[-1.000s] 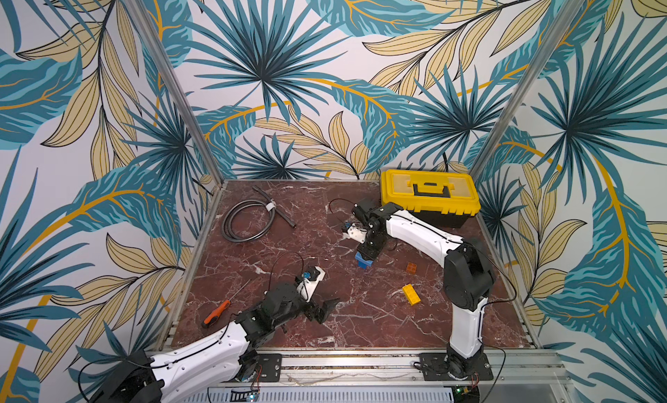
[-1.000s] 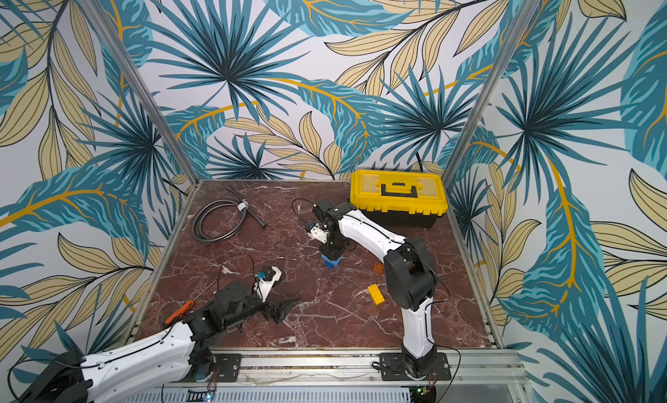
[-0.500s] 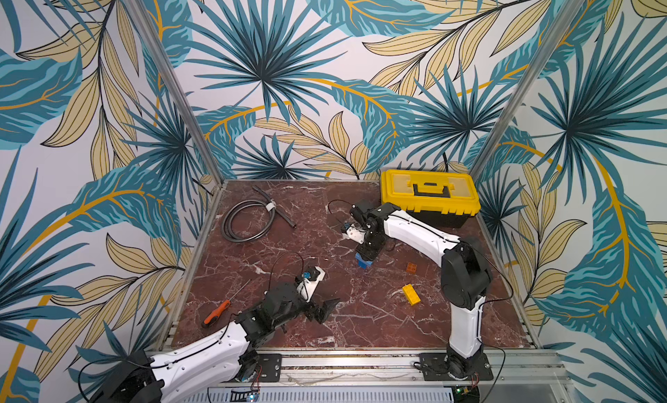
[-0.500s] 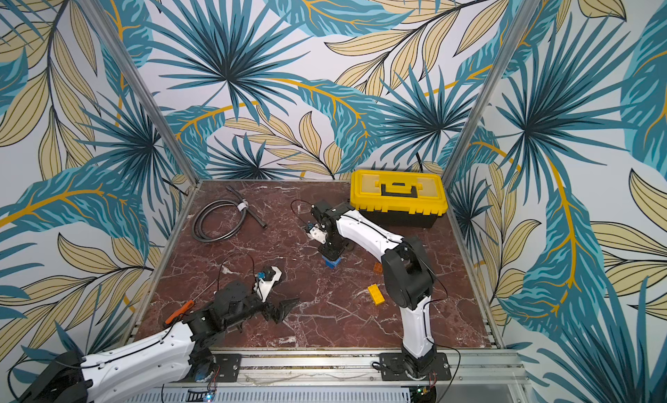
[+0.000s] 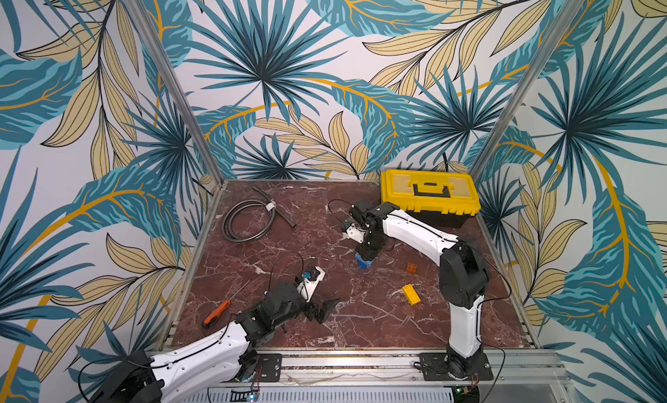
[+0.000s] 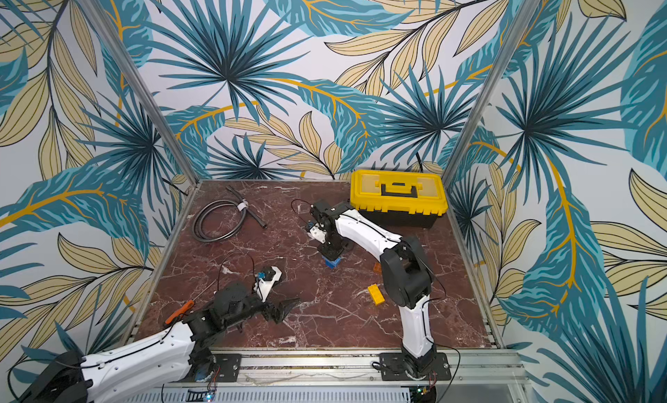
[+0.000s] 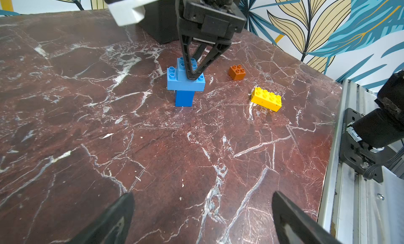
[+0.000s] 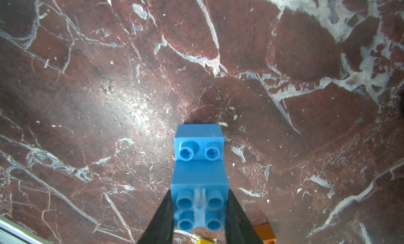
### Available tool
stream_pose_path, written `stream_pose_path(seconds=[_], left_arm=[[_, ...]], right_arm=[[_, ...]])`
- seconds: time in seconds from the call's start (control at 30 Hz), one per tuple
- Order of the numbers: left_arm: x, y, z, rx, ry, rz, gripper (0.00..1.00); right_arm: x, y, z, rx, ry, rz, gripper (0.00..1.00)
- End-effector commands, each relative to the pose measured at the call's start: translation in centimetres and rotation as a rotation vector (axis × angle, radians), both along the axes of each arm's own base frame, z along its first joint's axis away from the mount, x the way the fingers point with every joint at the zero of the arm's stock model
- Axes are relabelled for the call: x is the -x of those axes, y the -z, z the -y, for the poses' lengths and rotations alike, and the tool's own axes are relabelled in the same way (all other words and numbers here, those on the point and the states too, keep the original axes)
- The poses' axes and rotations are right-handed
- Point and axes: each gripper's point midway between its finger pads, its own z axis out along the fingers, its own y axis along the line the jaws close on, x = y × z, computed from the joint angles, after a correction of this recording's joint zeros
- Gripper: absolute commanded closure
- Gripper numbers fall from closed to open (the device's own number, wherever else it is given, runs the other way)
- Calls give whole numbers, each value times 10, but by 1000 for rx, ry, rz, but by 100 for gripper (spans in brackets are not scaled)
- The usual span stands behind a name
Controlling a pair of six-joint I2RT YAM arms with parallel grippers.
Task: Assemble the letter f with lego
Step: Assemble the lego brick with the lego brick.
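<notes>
1. Top views: in both top views the right tool (image 5: 366, 254) points down at mid-bench (image 5: 288, 238) and is clamped on the blue stack (image 5: 363, 264). The orange brick (image 5: 411, 267) and the yellow brick (image 5: 412, 294) lie loose near the stack, on the side of the right arm's base. The left tool (image 5: 325, 307) sits near the front edge, jaws apart and empty.
2. Left wrist view: the stack has three parts.
   - The lower blue square brick (image 7: 184, 98) stands on the bench.
   - The long blue brick (image 7: 185, 84) lies across it.
   - The top blue square brick (image 7: 181, 67) sits on the long one.
   - The right tool (image 7: 193, 75) pinches the top brick.
   - The orange brick (image 7: 237, 72) and the yellow brick (image 7: 266, 99) lie apart from the stack.
3. Right wrist view: both fingers (image 8: 161, 221) press the sides of the top blue square brick (image 8: 200, 177). The long blue brick (image 8: 199, 142) juts out beyond it.
</notes>
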Motion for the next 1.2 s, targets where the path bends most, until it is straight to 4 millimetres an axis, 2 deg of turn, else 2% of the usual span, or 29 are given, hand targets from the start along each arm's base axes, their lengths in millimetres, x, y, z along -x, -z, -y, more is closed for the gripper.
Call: stream_pose_path(seconds=[0.0,0.53,0.9,1.17], left_arm=[[1,-4,2,10,13,13,1],[1,-4,2,13,14,12,1],[1,-4,2,13,11,11,0],[1,-3,2,11,11,10,1]], right_arm=[[14,35,9,58,65,-91,76],[8,30,20,79,289,-18,74],[0,20,11,8,370,26,70],[-1,21,9,2,382,29,67]])
